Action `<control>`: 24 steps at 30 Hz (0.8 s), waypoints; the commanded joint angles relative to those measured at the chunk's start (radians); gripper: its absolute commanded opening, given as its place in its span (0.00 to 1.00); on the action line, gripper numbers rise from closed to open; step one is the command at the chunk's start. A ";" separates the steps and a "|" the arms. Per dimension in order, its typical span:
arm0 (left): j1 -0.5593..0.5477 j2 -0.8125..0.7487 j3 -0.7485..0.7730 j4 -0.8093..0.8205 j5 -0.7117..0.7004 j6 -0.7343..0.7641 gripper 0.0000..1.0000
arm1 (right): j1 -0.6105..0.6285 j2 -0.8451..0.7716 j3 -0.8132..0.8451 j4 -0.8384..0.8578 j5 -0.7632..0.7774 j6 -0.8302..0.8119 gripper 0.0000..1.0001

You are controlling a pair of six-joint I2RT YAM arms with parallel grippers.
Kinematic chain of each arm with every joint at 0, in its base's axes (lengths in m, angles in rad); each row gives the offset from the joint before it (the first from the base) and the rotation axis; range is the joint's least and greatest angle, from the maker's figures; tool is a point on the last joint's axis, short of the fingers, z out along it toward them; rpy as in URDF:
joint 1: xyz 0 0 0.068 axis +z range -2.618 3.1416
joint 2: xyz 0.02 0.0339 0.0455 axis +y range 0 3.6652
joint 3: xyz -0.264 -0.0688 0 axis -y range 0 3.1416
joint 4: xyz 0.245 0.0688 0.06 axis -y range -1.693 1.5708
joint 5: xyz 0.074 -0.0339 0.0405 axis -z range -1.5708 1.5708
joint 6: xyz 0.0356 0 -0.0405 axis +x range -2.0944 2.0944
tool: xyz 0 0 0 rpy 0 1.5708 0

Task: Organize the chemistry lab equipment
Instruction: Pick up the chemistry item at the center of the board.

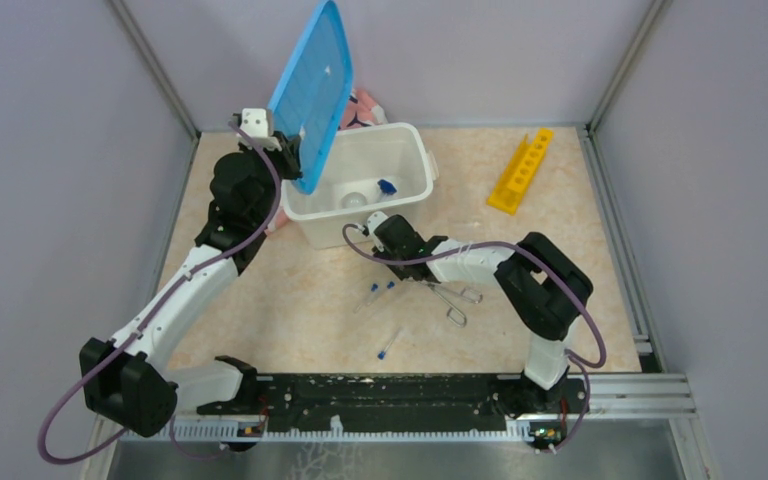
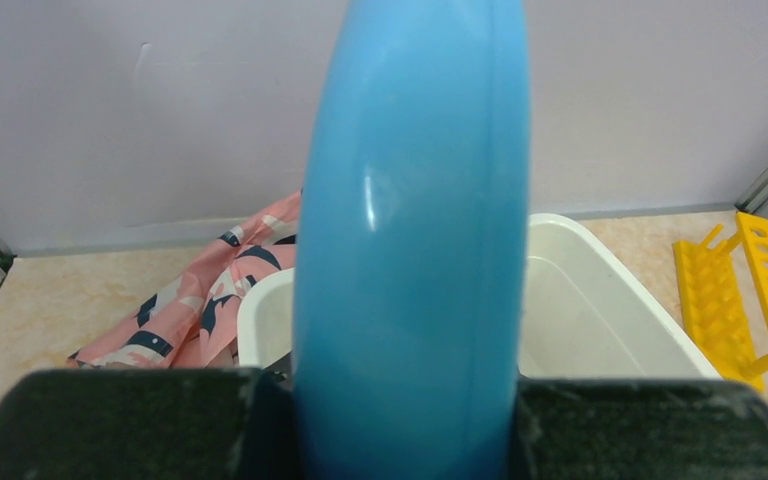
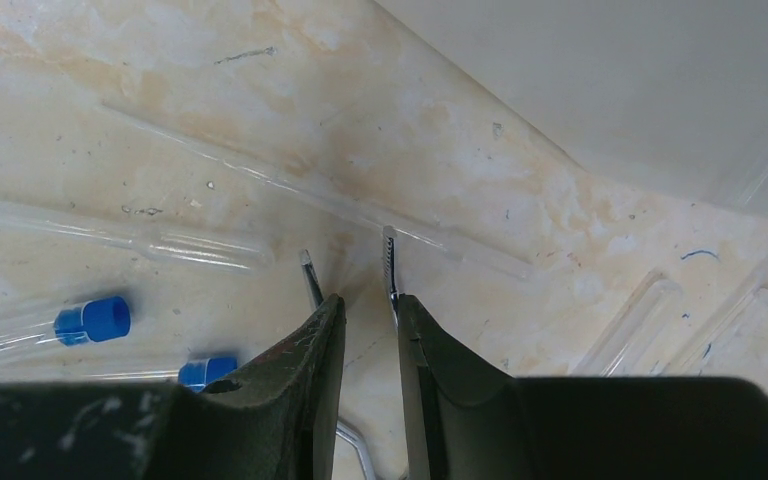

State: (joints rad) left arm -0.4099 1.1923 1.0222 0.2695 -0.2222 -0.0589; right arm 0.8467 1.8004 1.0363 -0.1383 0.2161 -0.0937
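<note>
Top external view: the white bin [image 1: 415, 160] stands uncovered at the back centre of the table [image 1: 290, 310]; one arm reaches to its left rim, the other to its near wall.
Left wrist view: the left gripper [image 2: 400, 420] is pressed together on the blue lid [image 2: 410, 200], one pad on each face, with the lid's edge filling the gap.
Lid position: on edge, tilted, raised above the left rim of the bin.
Right wrist view: the right gripper [image 3: 370, 305] hangs low over the table just in front of the bin wall, its fingers [image 3: 305, 370] a narrow gap apart.
Right gripper contact: the two tips of the tongs [image 3: 390, 262] project past the fingertips. One blade lies along the inner face of one finger; the other passes beneath the second finger. Whether the fingers clamp the metal cannot be told.
Tongs position: on the table in front of the bin, ring handles toward the near right.
Tubes on table: two tubes [image 1: 380, 290] with blue caps lie side by side just left of the tongs; a third lies apart, nearer the arm bases.
Bin contents: a blue-topped clear object beside the ball [image 1: 354, 200].
Rack position: the yellow rack [image 1: 522, 170] lies at the back right, well apart from the bin.
Cloth: the pink cloth [image 2: 200, 300], printed with dark-blue figures, lies crumpled behind the bin.
</note>
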 commanded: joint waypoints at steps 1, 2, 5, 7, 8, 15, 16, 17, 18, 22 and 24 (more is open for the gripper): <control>-0.006 -0.004 0.019 0.070 0.012 -0.007 0.00 | -0.006 0.001 0.039 0.039 0.028 -0.014 0.27; -0.006 -0.004 0.019 0.070 0.011 -0.007 0.00 | -0.005 0.000 0.041 0.038 0.029 -0.015 0.27; -0.006 -0.003 0.021 0.069 0.011 -0.008 0.00 | -0.007 -0.001 0.042 0.040 0.035 -0.016 0.28; -0.006 -0.005 0.021 0.069 0.011 -0.007 0.00 | -0.008 -0.003 0.046 0.041 0.038 -0.015 0.29; -0.006 -0.003 0.022 0.068 0.011 -0.008 0.00 | -0.007 -0.004 0.045 0.042 0.038 -0.016 0.30; -0.006 0.001 0.027 0.068 0.012 -0.009 0.00 | -0.022 0.005 0.058 0.042 0.021 -0.015 0.33; -0.006 0.001 0.027 0.068 0.012 -0.010 0.00 | -0.024 0.006 0.059 0.045 0.014 -0.014 0.33; -0.006 0.001 0.027 0.068 0.012 -0.010 0.00 | -0.028 0.008 0.060 0.049 0.006 -0.014 0.33; -0.005 0.001 0.028 0.069 0.012 -0.010 0.00 | -0.031 0.008 0.059 0.054 -0.004 -0.012 0.33; -0.006 0.004 0.029 0.069 0.012 -0.012 0.00 | -0.045 0.027 0.071 0.060 -0.036 -0.013 0.33; -0.005 0.006 0.030 0.068 0.013 -0.013 0.00 | -0.050 0.035 0.075 0.066 -0.047 -0.013 0.32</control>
State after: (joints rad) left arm -0.4099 1.1976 1.0222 0.2695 -0.2188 -0.0593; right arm 0.8150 1.8126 1.0500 -0.1257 0.1978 -0.1051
